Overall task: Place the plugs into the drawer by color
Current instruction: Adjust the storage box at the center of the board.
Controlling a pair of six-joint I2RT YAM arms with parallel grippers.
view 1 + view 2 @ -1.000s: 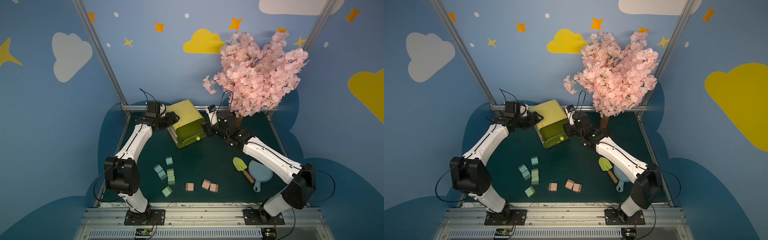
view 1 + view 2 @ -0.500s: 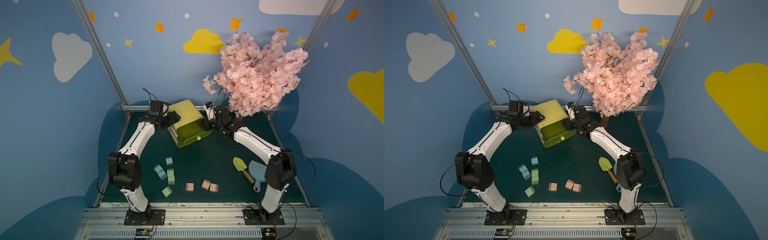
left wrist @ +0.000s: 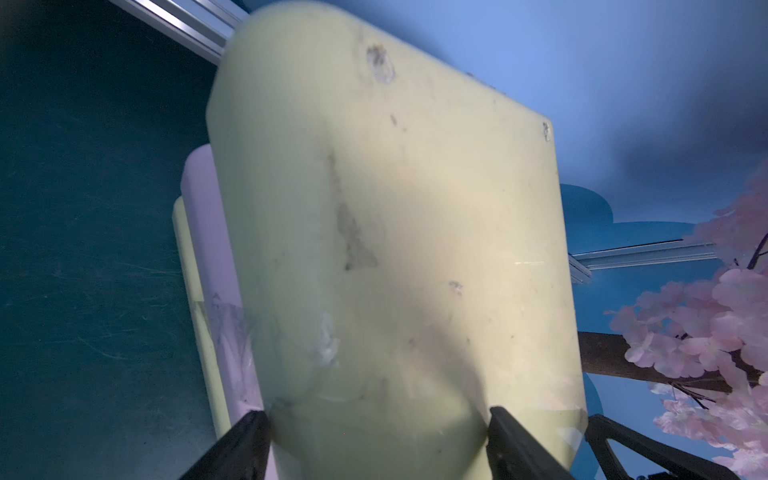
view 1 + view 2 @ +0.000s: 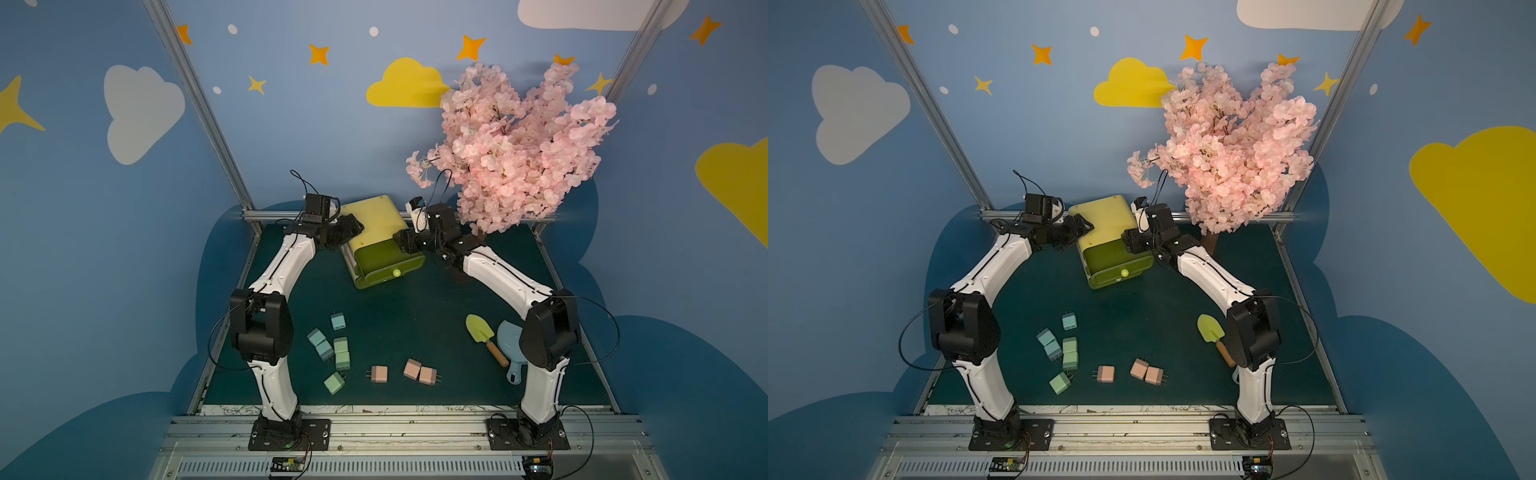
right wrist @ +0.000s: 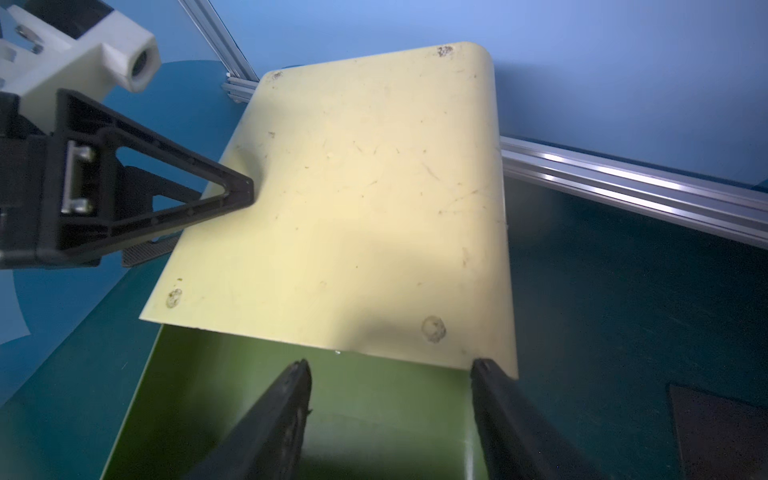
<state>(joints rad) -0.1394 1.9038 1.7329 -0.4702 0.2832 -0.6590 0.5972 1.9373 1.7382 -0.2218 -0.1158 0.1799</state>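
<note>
two robot arms at a yellow-green drawer chest [image 4: 374, 222], nine plugs lying on the counter [image 4: 415, 316].

counted in both top views: three blue plugs [image 4: 337, 321], three green plugs [image 4: 340, 345] and three pink plugs [image 4: 379, 373], all loose near the front edge, well apart from the chest at the back; one trowel [image 4: 480, 328], one blue scoop [image 4: 509, 338] (a top view hides nearly all of it behind the right arm [image 4: 1252, 332]) and one blossom tree [image 4: 515, 145]. the top drawer [image 4: 388, 258] is pulled out, one round knob [image 4: 397, 272] showing. the left hand [image 4: 353, 227] is resting open against the chest's left edge: its wrist view shows both fingers wide apart, and the right wrist view shows one finger lying on the lid. the right hand [image 4: 402, 244] is spread apart over the pulled-out drawer, gripping nothing.
</note>
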